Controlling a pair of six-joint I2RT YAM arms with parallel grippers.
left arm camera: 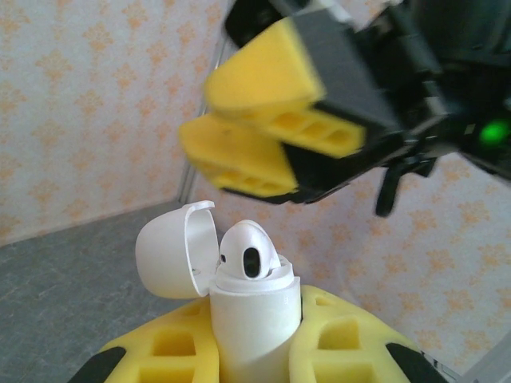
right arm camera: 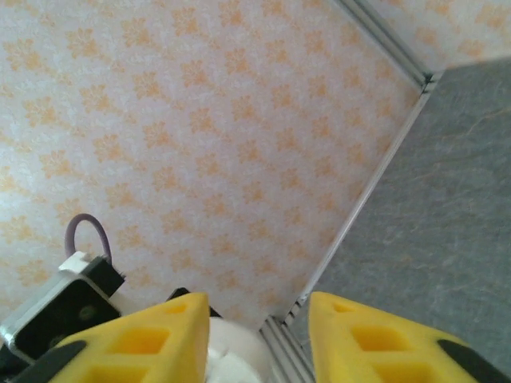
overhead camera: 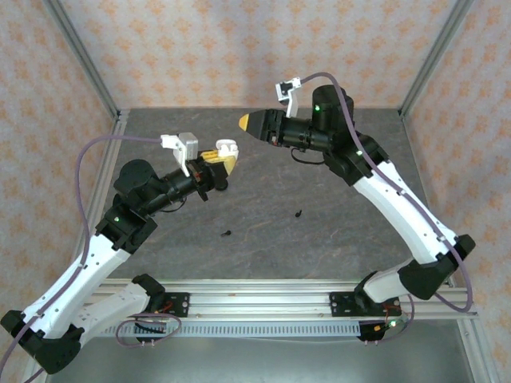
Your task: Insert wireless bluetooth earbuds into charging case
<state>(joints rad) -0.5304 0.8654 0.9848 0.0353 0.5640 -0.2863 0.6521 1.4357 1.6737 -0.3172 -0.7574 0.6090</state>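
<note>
Arms are meeting above the grey stone-patterned worktop [overhead camera: 319, 247] in the overhead view. The left tool [overhead camera: 223, 162] is pinching a small white rounded plastic charging case [overhead camera: 227, 147] in the air, and the right tool [overhead camera: 249, 122] is hovering just beside it, up and to the right. Two tiny black bits [overhead camera: 298, 213] are lying on the worktop below, well apart from each other and from the case.

Over to the left wrist camera, where the left tool [left arm camera: 254, 351] is squeezing the case [left arm camera: 254, 311] upright between its yellow foam fingers [left arm camera: 168, 347]. The hinged lid [left arm camera: 172, 255] is hanging open to the left. A white curved plastic earbud [left arm camera: 249, 251] is sitting in the case mouth and riding high, so I'm judging it not fully seated. The right tool [left arm camera: 209, 120] is hanging above it, blurred, touching nothing.

The right wrist camera is showing the right tool [right arm camera: 251, 319] with its fingers spread and nothing between them. A white rounded shape is peeking in below, probably the case.

Seating that earbud looks like the job. To do it well, the right tool should be coming straight down along the socket's line and pressing gently on the earbud's crown. It should be keeping clear of the lid, so as not to flip it shut. The left tool should be gripping low and steady, so the case isn't tilting under the push.
</note>
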